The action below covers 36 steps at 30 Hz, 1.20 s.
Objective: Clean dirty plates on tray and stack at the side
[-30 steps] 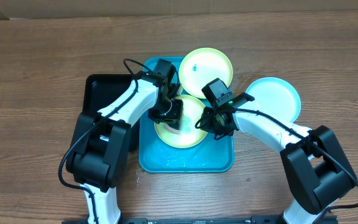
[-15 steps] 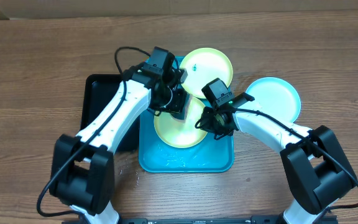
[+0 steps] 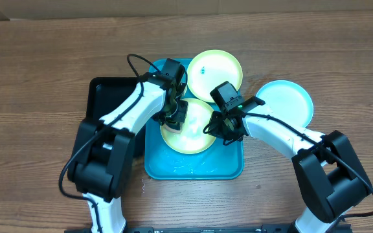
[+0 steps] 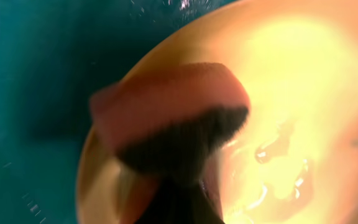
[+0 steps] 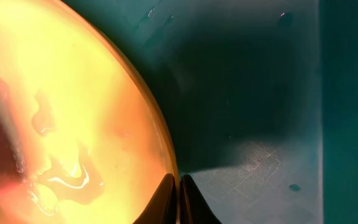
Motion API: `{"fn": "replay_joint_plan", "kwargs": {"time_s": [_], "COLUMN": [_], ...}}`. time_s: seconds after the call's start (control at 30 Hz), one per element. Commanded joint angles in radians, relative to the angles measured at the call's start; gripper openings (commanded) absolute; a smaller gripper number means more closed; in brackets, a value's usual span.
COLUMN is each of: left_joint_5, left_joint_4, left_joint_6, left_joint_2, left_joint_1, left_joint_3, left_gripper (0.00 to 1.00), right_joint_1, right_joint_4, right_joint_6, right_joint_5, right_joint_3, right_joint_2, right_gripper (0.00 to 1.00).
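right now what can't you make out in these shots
Left wrist: blurred close-up; the fingers behind the sponge are only a dark shape.
Overhead: part of the sponge is hidden under the left hand.
Overhead: the black tray, right side covered by the left arm.
Right wrist: the plate is cut off by the left and bottom edges; the right hand shows only its tips.

near plate [image 3: 196, 134] in tray [image 3: 193, 167] | far plate [image 3: 215, 68] behind | side plate [image 3: 287, 100] right of tray | small tray [image 3: 105, 97] left
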Motion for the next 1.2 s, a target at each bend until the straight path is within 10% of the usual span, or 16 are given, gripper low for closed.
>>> {"fn": "replay_joint_plan", "kwargs": {"time_s": [0.0, 0.33, 0.7, 1.17], "left_joint_5": [0.129, 0.396, 0.058, 0.047], "left_joint_4": [-0.002, -0.011, -0.026, -0.009], "left_joint_6": [0.013, 0.084, 0.023, 0.023], "left_joint_2": [0.042, -0.023, -0.172, -0.023], "left_joint_1": [-0.004, -0.003, -0.002, -0.002], "left_joint_3": [-0.013, 0.029, 0.049, -0.013], "left_gripper": [0.04, 0.04, 0.04, 0.04], "right_joint_1": [0.011, 0.011, 0.011, 0.011], "right_joint_4": [0.003, 0.003, 0.003, 0.004], "right_joint_6": [0.001, 0.001, 0.001, 0.001], "right_joint_5": [0.010, 0.009, 0.008, 0.009], "right_joint_3": [-0.008, -0.008, -0.008, -0.008], "right_joint_2": [-0.013, -0.013, -0.013, -0.013], "right_gripper": [0.04, 0.04, 0.04, 0.04]}}
